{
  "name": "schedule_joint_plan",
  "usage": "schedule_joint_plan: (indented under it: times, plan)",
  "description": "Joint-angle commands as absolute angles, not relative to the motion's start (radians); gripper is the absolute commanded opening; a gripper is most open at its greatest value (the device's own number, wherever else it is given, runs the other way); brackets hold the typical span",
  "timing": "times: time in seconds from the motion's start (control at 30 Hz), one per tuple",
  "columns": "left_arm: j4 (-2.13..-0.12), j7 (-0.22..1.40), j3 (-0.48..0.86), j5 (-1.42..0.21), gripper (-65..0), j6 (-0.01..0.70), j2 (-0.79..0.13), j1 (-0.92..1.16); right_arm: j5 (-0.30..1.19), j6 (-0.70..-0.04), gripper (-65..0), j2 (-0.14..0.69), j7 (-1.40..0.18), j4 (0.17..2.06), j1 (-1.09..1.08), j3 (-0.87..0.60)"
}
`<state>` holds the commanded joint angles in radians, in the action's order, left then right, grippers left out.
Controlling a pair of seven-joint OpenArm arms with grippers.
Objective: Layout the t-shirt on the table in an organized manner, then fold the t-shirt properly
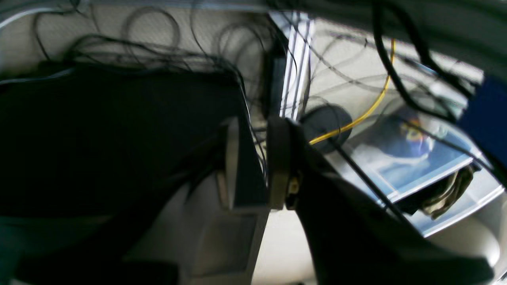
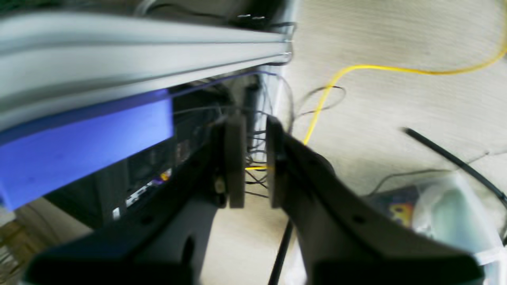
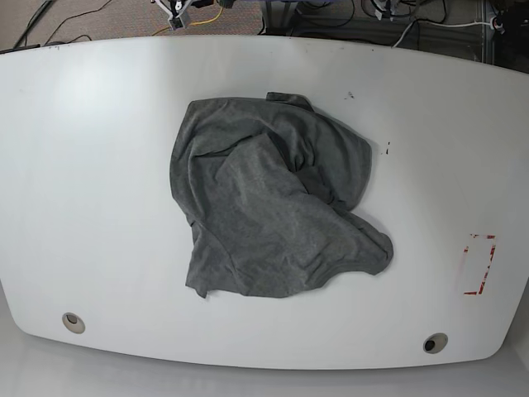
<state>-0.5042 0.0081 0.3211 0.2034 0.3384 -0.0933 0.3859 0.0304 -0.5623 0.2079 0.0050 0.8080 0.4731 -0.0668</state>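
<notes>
Left wrist view: 1 left claw [image 1: 251, 166], its 2 fingers [image 1: 279, 162] nearly pressed together w/ only a thin gap, nothing between them. Picture is blurred. Behind it are many thin black cables [image 1: 158, 47], 1 yellow cable [image 1: 368, 111] and a pale floor [image 1: 277, 245]. A big dark shape fills the left part; I cannot tell what it is. No t-shirt and no table top in this view.

Right wrist view: 1 right claw [image 2: 253, 166], 2 flat dark fingers [image 2: 235, 166] a little apart, holding nothing. It hangs over beige floor [image 2: 396, 118]. A grey metal rail [image 2: 119, 51] runs across the top left, w/ a blue panel [image 2: 79, 146] below it. 1 yellow cable [image 2: 356, 69] curves over the floor, plus a few black ones.

Base view: 1 t-shirt [image 3: 273, 203], dark heather-grey, soft knit, no print. It lies crumpled approx. in the middle of the table [image 3: 83, 165], w/ folds and one part turned over another. The table is 1 glossy white top w/ rounded corners. It has 2 round grommet holes [image 3: 73, 322] near the front edge, one each side, and 1 red tape rectangle [image 3: 478, 265] at the right, well apart from the shirt. Some small dark scuffs [image 3: 387, 149] sit just beside the shirt's right side. Only a bit of arm shows in this view, at the top edge.
</notes>
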Motion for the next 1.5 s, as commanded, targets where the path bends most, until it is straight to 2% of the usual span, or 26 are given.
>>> schedule_joint_plan:
  times: [0.1,0.17,0.33,0.37,1.0,1.1,1.5]
  plan:
    - [-0.578,0.051,0.318,0.191,-50.5,0.34,-0.097,0.419,0.031,-0.566,-56.3,0.211,0.004,0.872,0.508,-0.072]
    - [-0.636,0.086,0.322,0.157,-49.8,0.37,-0.108,0.428,0.033,-0.592,-56.4,0.22,-0.01,0.94,0.548,-0.086]
    - [-0.777,0.165,0.318,0.107,-47.4,0.373,-0.116,0.477,0.031,-0.591,-56.4,0.219,-0.021,1.059,0.608,-0.098]
    - [-0.427,-0.027,0.329,0.211,-54.0,0.338,-0.073,0.325,0.028,-0.562,-57.1,0.171,-0.004,0.717,0.404,-0.056]
    - [-0.426,-0.045,0.332,0.209,-54.0,0.337,-0.073,0.328,0.027,-0.564,-57.1,0.176,-0.002,0.67,0.39,-0.059]
    - [-0.424,-0.087,0.334,0.209,-54.0,0.337,-0.073,0.335,0.027,-0.564,-57.1,0.176,0.002,0.67,0.392,-0.056]
    - [-0.427,-0.176,0.335,0.208,-54.0,0.335,-0.073,0.371,0.025,-0.558,-57.2,0.174,0.111,0.668,0.441,-0.059]
